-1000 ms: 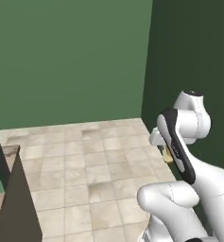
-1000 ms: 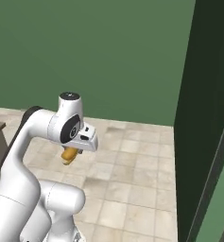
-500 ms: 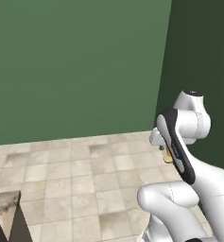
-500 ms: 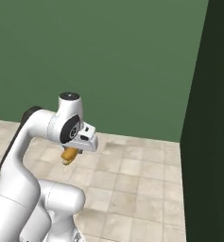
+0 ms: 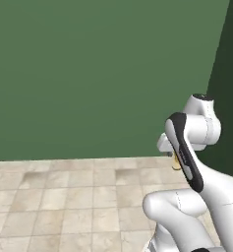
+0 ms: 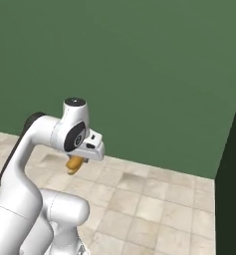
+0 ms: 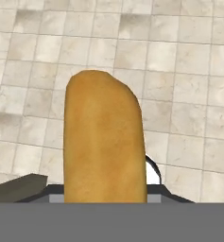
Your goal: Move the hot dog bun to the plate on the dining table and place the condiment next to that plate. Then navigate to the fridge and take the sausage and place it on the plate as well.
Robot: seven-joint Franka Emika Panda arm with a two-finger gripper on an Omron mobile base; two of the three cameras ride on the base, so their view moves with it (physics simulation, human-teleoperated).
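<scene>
- One hot dog bun (image 7: 104,142) sits clamped in the gripper (image 6: 78,160), golden-tan, sticking out lengthwise past the fingers
- Bun and gripper hang in the air above the beige tiled floor (image 5: 64,197), before a green wall (image 6: 139,74)

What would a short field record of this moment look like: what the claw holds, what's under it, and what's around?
claw: shut on the small golden-tan hot dog bun
bun position: held above the floor, sticking out past the fingertips
below: beige tiled floor
background: plain green wall
right edge: dark green panel
plate, table: not in these frames
</scene>
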